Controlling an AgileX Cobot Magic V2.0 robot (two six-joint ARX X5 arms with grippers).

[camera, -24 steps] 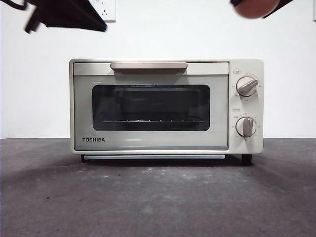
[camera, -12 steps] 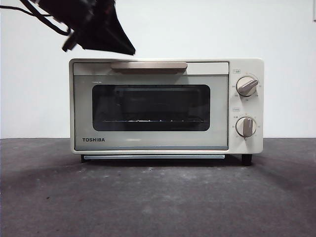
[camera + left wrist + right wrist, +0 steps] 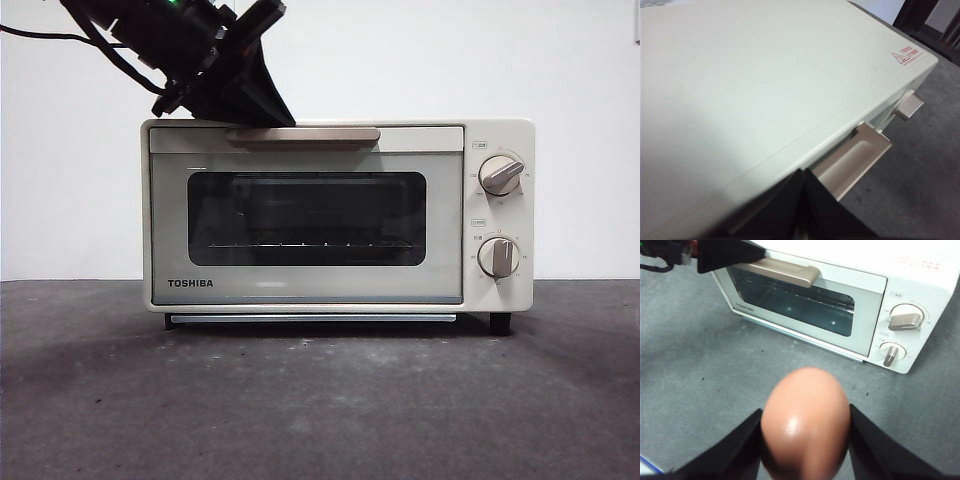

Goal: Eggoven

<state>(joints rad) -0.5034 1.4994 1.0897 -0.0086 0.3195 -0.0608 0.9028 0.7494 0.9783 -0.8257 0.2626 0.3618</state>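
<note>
Closest of all, in the right wrist view, the right gripper (image 3: 805, 440) holds the egg (image 3: 805, 422). The egg is smooth and reddish-brown. It sits right between the two black jaws, and each jaw presses on one side of it. The egg is up in the air over the grey table (image 3: 700, 390), in front of the oven and well apart from it.

Farther back stands the cream toaster oven (image 3: 337, 215) on the table. Its door is closed. The word TOSHIBA (image 3: 190, 283) is printed in dark letters low on the door, under the dark glass window (image 3: 306, 218). A wire rack shows through the glass. Two round knobs (image 3: 500, 174) sit one above the other beside the door. Tiny marks ring each knob, but they are too small to read. On top of the oven, near one corner, is a red warning label (image 3: 907, 55) with a triangle; its words are too small to read.

The left gripper (image 3: 255, 100) is at the top front edge of the oven, right by one end of the tan door handle (image 3: 302, 134). Its jaws are close together with nothing between them.
</note>
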